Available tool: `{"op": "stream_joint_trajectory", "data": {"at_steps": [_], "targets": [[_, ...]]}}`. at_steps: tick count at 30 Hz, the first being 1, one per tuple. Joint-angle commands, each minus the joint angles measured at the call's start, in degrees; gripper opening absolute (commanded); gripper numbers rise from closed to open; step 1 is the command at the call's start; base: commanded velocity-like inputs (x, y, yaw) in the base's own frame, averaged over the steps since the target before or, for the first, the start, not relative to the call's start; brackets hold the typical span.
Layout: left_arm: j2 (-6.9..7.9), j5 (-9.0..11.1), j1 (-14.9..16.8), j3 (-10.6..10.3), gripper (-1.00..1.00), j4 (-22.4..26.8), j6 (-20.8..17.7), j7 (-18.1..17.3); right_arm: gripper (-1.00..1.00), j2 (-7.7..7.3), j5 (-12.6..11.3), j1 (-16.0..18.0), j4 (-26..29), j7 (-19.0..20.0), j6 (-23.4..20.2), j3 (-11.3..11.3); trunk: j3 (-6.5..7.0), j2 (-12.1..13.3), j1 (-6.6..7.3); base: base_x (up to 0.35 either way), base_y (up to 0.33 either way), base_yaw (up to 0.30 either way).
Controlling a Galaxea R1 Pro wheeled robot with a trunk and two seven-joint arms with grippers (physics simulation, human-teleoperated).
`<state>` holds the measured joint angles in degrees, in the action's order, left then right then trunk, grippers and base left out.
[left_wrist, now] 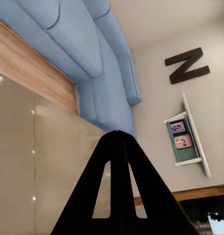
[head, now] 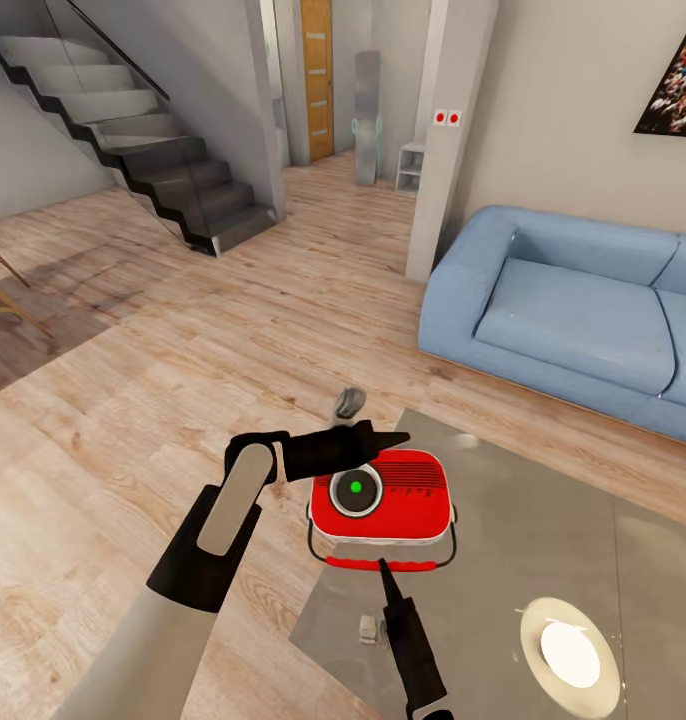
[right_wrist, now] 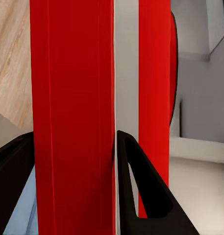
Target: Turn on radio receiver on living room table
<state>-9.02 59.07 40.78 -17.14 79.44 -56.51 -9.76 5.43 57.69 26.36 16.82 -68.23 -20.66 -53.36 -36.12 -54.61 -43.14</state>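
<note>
Red and lit green at its dial, the radio [head: 383, 508] is held up over the table [head: 543, 530] corner; our right gripper [right_wrist: 114, 147] straddles its handle [right_wrist: 72, 122], left gripper [head: 401, 437] pinched closed above (sofa [head: 573, 310] behind, plate [head: 570, 655] nearby).

Red radio receiver [head: 383, 508] is seen held up above the glossy grey-beige counter [head: 543, 530], near its corner; round dial with green centre faces up; thin wire handle is folded beside the base.
</note>
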Motion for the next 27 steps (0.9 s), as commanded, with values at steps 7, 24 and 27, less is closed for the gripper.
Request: {"op": "stream_joint_trajectory", "data": {"at_steps": [7,24,27], "targets": [[0.41,-0.06,0.00,-0.08,-1.00,0.07,-0.29,-5.56,-1.00,-0.38,-0.70,0.05,1.03,6.46,1.08,0.80,0.00,0.00,0.00,0.000,0.000,0.000],[2.31,-0.40,0.00,0.82,-1.00,-0.87,-0.80,-6.15,-1.00,-31.11,-31.30,-0.03,63.87,73.37,0.31,29.78,0.00,0.00,0.00,0.000,0.000,0.000],[4.53,-0.29,0.00,0.84,-1.00,-1.24,-0.50,-6.17,-1.00,-37.62,-45.78,0.32,65.34,78.16,-0.97,31.51,0.00,0.00,0.00,0.000,0.000,0.000]]}}
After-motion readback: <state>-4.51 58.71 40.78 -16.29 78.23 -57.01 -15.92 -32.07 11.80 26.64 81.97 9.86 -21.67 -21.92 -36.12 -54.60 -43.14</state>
